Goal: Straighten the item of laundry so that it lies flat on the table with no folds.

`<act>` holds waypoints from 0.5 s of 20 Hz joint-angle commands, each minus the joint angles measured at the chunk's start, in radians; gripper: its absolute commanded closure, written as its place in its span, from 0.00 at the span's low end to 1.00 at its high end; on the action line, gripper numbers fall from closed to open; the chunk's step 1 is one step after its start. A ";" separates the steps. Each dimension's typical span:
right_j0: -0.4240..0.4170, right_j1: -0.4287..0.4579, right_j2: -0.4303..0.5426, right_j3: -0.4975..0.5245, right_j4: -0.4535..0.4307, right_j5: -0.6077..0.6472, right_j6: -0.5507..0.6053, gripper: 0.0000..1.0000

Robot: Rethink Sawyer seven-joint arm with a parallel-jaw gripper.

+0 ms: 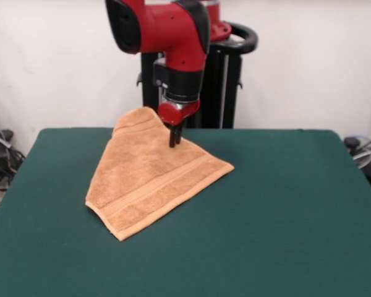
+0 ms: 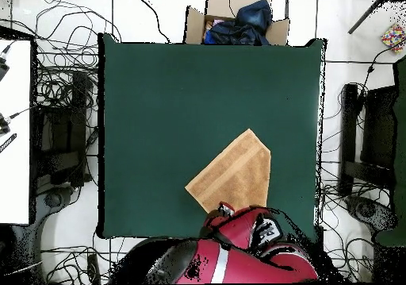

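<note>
The orange-tan towel (image 1: 151,179) lies on the dark green table (image 1: 284,210), left of centre and towards the far side. It is folded into a rough triangle, with border bands along its near edge. Its far part rises off the table in a hump beside the gripper. My gripper (image 1: 174,141) comes straight down onto the towel's far edge, with its black fingers close together and the cloth beneath them. In the overhead view the towel (image 2: 234,177) sits near the table's (image 2: 174,99) bottom edge, and the red arm (image 2: 238,254) hides its lower corner and the gripper.
The black pedestal (image 1: 226,80) stands behind the table's far edge. A cardboard box with dark blue cloth (image 2: 238,21) sits beyond the opposite edge. Cables (image 2: 63,99) lie on the floor at both sides.
</note>
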 commanded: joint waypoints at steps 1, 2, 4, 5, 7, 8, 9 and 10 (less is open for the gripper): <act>0.037 0.030 0.033 -0.137 0.050 0.089 0.134 1.00; 0.038 0.030 0.032 -0.137 0.050 0.090 0.134 1.00; 0.039 0.030 0.030 -0.138 0.049 0.088 0.135 1.00; 0.039 0.030 0.029 -0.138 0.049 0.088 0.135 1.00; 0.040 0.029 0.030 -0.138 0.050 0.090 0.134 1.00; 0.039 0.029 0.032 -0.138 0.050 0.093 0.133 1.00; 0.038 0.028 0.035 -0.138 0.051 0.094 0.133 1.00; 0.038 0.028 0.038 -0.139 0.054 0.091 0.135 1.00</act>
